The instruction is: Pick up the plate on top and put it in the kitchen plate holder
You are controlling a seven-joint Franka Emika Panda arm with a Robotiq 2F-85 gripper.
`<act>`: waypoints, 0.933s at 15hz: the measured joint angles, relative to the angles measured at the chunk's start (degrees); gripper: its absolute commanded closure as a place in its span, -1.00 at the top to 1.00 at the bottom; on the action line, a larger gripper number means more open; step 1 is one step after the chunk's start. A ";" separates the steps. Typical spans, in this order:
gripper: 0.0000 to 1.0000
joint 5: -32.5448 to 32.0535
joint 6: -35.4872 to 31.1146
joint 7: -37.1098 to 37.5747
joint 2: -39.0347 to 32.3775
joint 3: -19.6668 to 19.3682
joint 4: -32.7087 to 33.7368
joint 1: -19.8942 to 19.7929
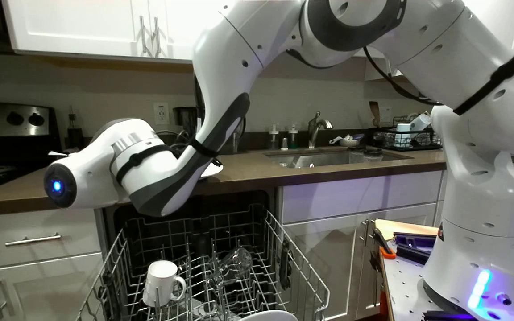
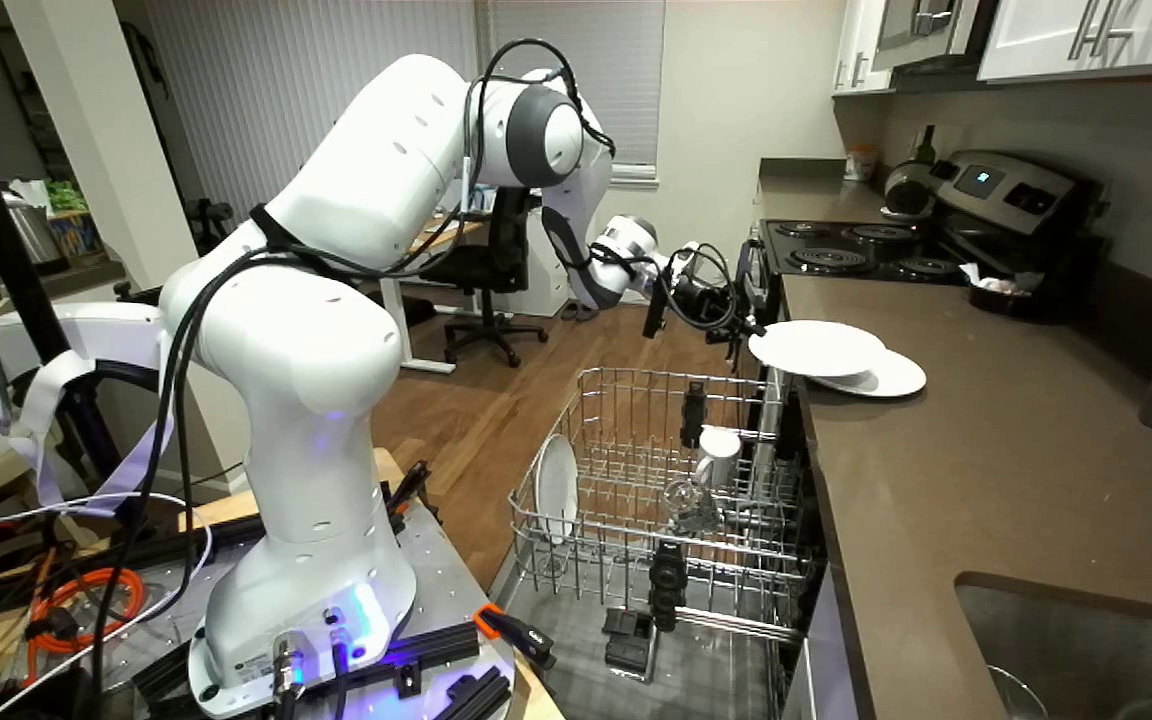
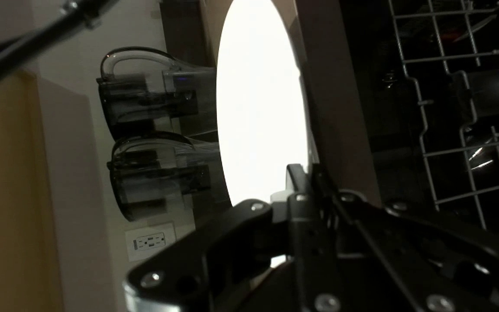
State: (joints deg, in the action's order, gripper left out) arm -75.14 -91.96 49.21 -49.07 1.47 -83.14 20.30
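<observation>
Clenching the plate [image 2: 821, 347] by its rim, this claw [image 3: 307, 170]! | plate juts ahead, near-flat, above the surface [image 2: 1016, 430] | rack [image 2: 626, 475] sits lower, off its edge: upright tilt likely needed

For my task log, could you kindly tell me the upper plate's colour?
The upper plate is plain white, seen best in an exterior view.

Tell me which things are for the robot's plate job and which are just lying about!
For the job:
Upper round white plate
Light-grey metal wire dishwasher rack
Black two-fingered hand, gripping that plate

Not for the job:
White handled mug
Clear rounded glass
Lower round white plate
Black-and-orange tool
</observation>
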 measured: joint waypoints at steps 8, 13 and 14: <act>-0.88 1.04 9.75 6.57 3.89 5.01 -8.93 2.86; -0.88 5.37 10.79 9.58 8.15 10.01 -16.65 3.21; -0.88 6.49 10.79 10.22 9.13 10.92 -18.20 3.22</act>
State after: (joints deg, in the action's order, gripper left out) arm -68.65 -81.17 59.43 -39.94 12.40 -101.34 23.52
